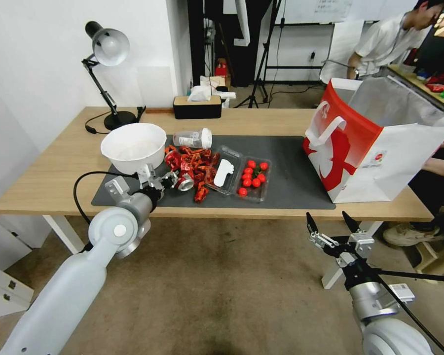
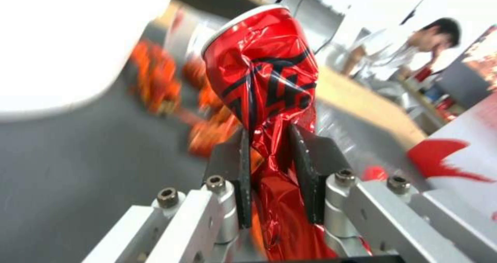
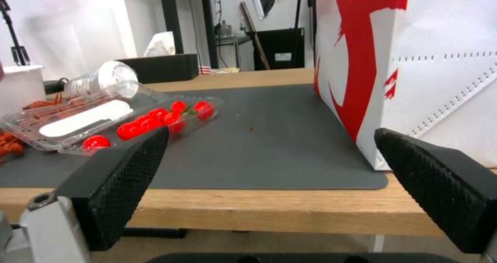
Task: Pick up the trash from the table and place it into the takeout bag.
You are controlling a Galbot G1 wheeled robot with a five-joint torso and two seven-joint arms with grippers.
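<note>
The can was clamped between the left gripper's fingers, its top projecting toward 12 o'clock; the right gripper was held open off the table.

The crushed red can sits pinched between the left gripper fingers, its silver rim end pointing away from the wrist. Just beyond that gripper lies the clear white-lidded cup on its side; the white bowl stands beside it. The takeout bag stands open, just ahead of the right gripper.
</note>
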